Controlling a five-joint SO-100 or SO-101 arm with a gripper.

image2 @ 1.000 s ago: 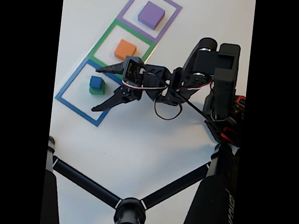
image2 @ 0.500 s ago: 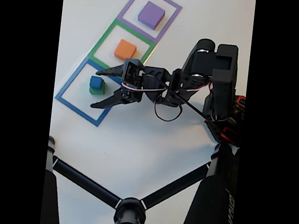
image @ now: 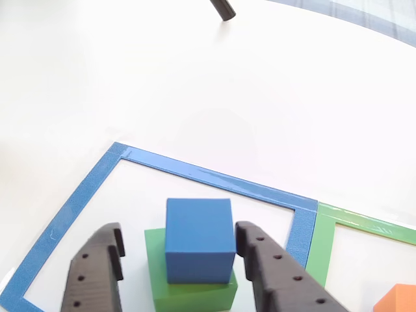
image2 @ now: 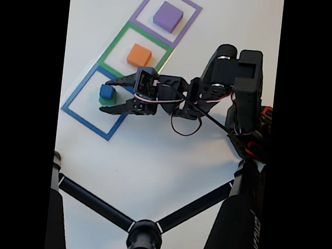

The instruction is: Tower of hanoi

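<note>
The small matte blue cube [image: 199, 239] sits on top of the wider, flat green square block [image: 190, 287], and the pair stands inside the flat blue square outline [image: 208, 176] taped on the white table [image: 130, 78]. In the fixed view the same stack, blue cube [image2: 106, 91] over green block [image2: 108, 101], lies in the blue outline [image2: 82, 117] at the lower end of a row of three outlines. The matte orange square block [image2: 139, 55] rests alone in the middle green square outline [image2: 116, 42], and the flat purple square block [image2: 168, 16] rests alone in the purple square outline [image2: 144, 3] at the far end; the blocks are well apart from each other.

The black two-finger gripper [image: 180, 260] is spread, with one perforated finger [image: 97, 273] to the left of the stack and the other to its right in the other view. Both fingers stand just beside the blue cube, and a gap shows only on the left side. In the fixed view the gripper [image2: 108, 94] reaches in from the right, its arm [image2: 218, 82] trailing a looped black cable [image2: 183, 129]. Black tripod legs [image2: 98, 203] cross the lower table, clear of the blocks.
</note>
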